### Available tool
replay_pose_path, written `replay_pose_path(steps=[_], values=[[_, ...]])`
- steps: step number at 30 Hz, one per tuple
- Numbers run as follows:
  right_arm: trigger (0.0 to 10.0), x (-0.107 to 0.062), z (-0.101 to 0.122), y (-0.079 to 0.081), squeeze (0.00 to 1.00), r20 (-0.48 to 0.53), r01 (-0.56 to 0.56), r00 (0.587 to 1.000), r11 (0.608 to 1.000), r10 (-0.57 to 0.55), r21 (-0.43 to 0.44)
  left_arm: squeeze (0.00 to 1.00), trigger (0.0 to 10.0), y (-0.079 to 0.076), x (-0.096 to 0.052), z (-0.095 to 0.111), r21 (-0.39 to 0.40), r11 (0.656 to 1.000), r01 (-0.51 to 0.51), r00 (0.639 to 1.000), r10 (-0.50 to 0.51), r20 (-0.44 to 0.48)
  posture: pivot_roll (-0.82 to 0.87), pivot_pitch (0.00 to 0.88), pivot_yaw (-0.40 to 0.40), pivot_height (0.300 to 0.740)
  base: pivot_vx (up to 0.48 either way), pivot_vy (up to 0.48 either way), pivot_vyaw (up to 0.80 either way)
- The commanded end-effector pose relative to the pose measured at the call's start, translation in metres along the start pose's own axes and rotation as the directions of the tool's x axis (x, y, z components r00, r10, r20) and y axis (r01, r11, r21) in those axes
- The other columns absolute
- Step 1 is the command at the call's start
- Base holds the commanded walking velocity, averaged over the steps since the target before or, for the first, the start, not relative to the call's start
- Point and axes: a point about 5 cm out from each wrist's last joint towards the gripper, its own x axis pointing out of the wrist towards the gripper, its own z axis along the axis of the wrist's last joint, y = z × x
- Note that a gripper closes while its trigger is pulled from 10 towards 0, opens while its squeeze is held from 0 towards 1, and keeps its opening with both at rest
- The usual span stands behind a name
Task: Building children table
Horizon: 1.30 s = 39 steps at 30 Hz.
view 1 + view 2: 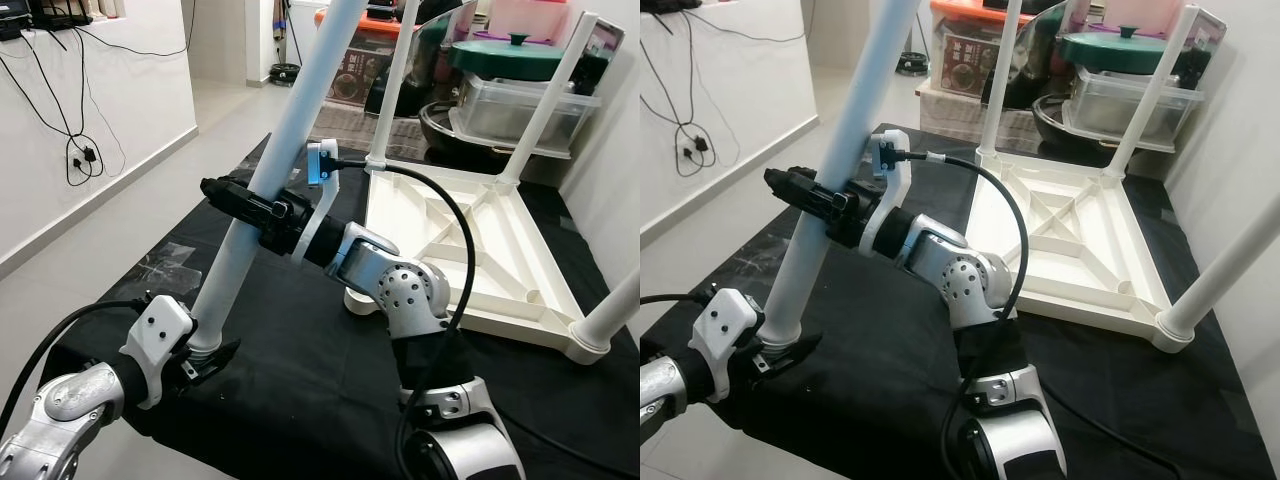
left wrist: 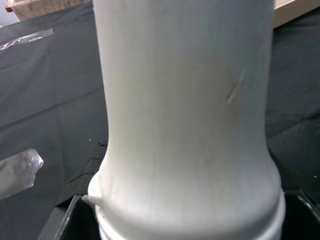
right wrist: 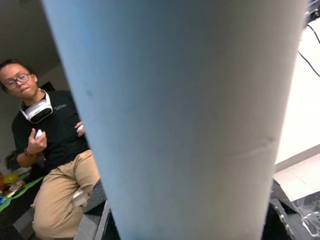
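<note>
A long white table leg (image 1: pixel 290 130) slants up from the near left of the black-covered table (image 1: pixel 300 380), and both grippers hold it. My left gripper (image 1: pixel 203 358) is shut on its ringed lower end (image 2: pixel 185 215), just above the cloth. My right gripper (image 1: pixel 245 205) is shut on the middle of the shaft (image 3: pixel 175 115). The white tabletop (image 1: pixel 470 250) lies upside down at the right, its ribbed underside up. Three legs stand on it: two at the far corners (image 1: pixel 555 100) and one at the near right corner (image 1: pixel 610 320).
Clear tape scraps (image 1: pixel 170 260) lie on the cloth at the left. Behind the table stand a clear tub (image 1: pixel 520 110) and a green-lidded pot (image 1: pixel 515 55). Cables (image 1: pixel 80 150) hang on the left wall. A seated person (image 3: pixel 50 150) holds controllers.
</note>
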Motion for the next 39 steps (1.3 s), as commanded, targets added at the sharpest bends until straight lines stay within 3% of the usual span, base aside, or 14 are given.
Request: replay_pose_path(steps=[1,2,3,12,13,14,15,16,17,21,23,26,39], values=[[0.0,0.007,-0.006,0.009,0.0,-0.008,-0.047,0.999,0.998,0.048,0.041,0.0,10.0,-0.006,0.003,0.005,0.099,0.995,0.03,1.0,-0.03,0.004,0.11,0.0,-0.082,0.74,0.0,0.0,0.0],[0.0,0.007,-0.006,0.009,0.0,-0.008,-0.047,0.999,0.998,0.048,0.041,0.0,10.0,-0.006,0.003,0.005,0.099,0.995,0.03,1.0,-0.03,0.004,0.11,0.0,-0.082,0.74,0.0,0.0,0.0],[0.0,0.006,-0.005,0.009,0.0,-0.004,-0.048,0.999,0.998,0.048,0.041,1.0,10.0,-0.002,0.002,0.007,0.091,0.996,0.003,1.0,-0.005,0.024,0.11,0.0,-0.082,0.74,0.0,0.0,0.0],[0.0,0.0,0.004,0.007,0.0,0.024,-0.071,0.997,0.997,0.07,0.005,1.0,10.0,0.01,-0.005,0.022,0.08,0.995,-0.064,0.993,0.056,0.104,0.11,0.0,-0.082,0.74,0.0,0.0,0.0],[0.0,-0.004,0.015,0.006,0.0,0.047,-0.096,0.994,0.995,0.098,-0.035,0.95,10.0,0.008,-0.009,0.028,0.035,0.998,-0.056,0.99,0.051,0.133,0.12,0.0,-0.091,0.74,0.0,0.0,0.0],[0.0,-0.008,0.029,0.003,0.0,0.078,-0.1,0.991,0.991,0.107,-0.086,0.0,10.0,0.002,-0.01,0.032,-0.017,0.999,-0.036,0.987,0.038,0.156,0.12,0.0,-0.091,0.74,0.0,0.0,0.0],[0.0,-0.008,0.029,0.003,0.0,0.078,-0.1,0.991,0.991,0.107,-0.086,0.0,10.0,0.002,-0.01,0.032,-0.017,0.999,-0.036,0.987,0.038,0.156,0.12,0.0,-0.091,0.74,0.0,0.0,0.0],[0.0,-0.014,0.059,-0.005,0.0,0.156,-0.06,0.984,0.979,0.091,-0.193,0.0,10.0,-0.015,-0.011,0.036,-0.085,0.996,0.007,0.982,0.009,0.188,0.12,0.0,-0.091,0.74,0.0,0.0,0.0],[0.0,-0.014,0.059,-0.005,0.0,0.156,-0.06,0.984,0.979,0.091,-0.193,0.0,10.0,-0.015,-0.011,0.036,-0.085,0.996,0.007,0.982,0.009,0.188,0.12,0.0,-0.091,0.74,0.0,0.0,0.0],[0.0,-0.018,0.094,-0.019,0.0,0.271,0.092,0.962,0.962,-0.019,-0.257,0.0,10.0,-0.031,-0.007,0.027,-0.138,0.99,0.007,0.985,0.017,0.174,0.12,0.0,-0.098,0.74,0.0,0.0,0.0],[0.0,-0.018,0.094,-0.019,0.0,0.271,0.092,0.962,0.962,-0.019,-0.257,0.0,10.0,-0.031,-0.007,0.027,-0.138,0.99,0.007,0.985,0.017,0.174,0.12,0.0,-0.098,0.74,0.0,0.0,0.0],[0.0,-0.017,0.118,-0.019,0.0,0.357,0.147,0.933,0.947,-0.038,-0.284,0.0,10.0,-0.039,-0.003,0.021,-0.176,0.984,0.004,0.985,0.026,0.17,0.13,0.0,-0.108,0.74,0.0,0.0,0.0],[0.0,-0.014,0.127,-0.003,0.0,0.4,0.1,0.915,0.932,0.051,-0.348,0.0,10.0,-0.043,-0.002,0.015,-0.21,0.977,-0.027,0.99,0.054,0.129,0.12,0.0,-0.093,0.74,0.0,0.0,0.0]])
